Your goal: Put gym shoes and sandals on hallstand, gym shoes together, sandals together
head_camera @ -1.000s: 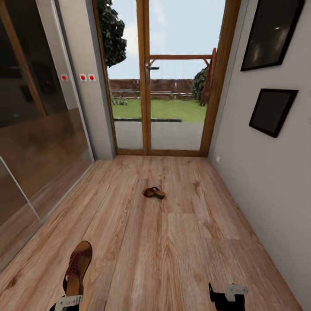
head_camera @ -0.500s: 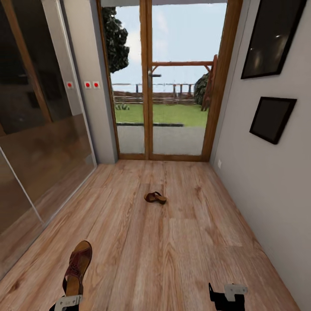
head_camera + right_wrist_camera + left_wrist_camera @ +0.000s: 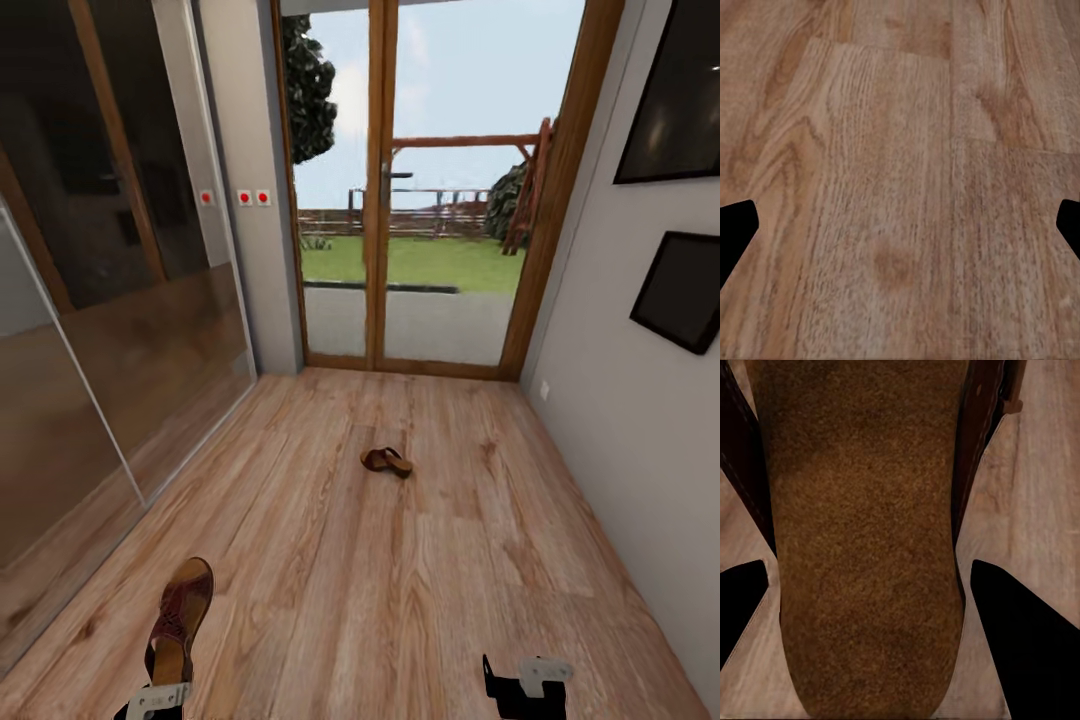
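Observation:
A dark brown sandal (image 3: 180,618) with a tan footbed sticks forward from my left gripper (image 3: 158,700), which is shut on its heel end at the bottom left of the head view. In the left wrist view the sandal's footbed (image 3: 870,532) runs between the black fingers (image 3: 1020,645). The second sandal (image 3: 386,461) lies on the corridor floor (image 3: 400,590) ahead, mid-corridor. My right gripper (image 3: 520,688) is open at the bottom right, its fingers (image 3: 735,232) spread wide over bare planks. The gym shoes and the hallstand are out of view.
A wood-framed glass double door (image 3: 385,200) closes the corridor's far end. Dark glossy sliding panels (image 3: 100,320) line the left side. The grey right wall (image 3: 620,440) carries two dark framed pictures (image 3: 690,290). Open floor lies between me and the far sandal.
The whole view has shifted, so the camera moved: door and floor sandal now sit further right and lower. Both grippers and the held sandal keep their places in the picture.

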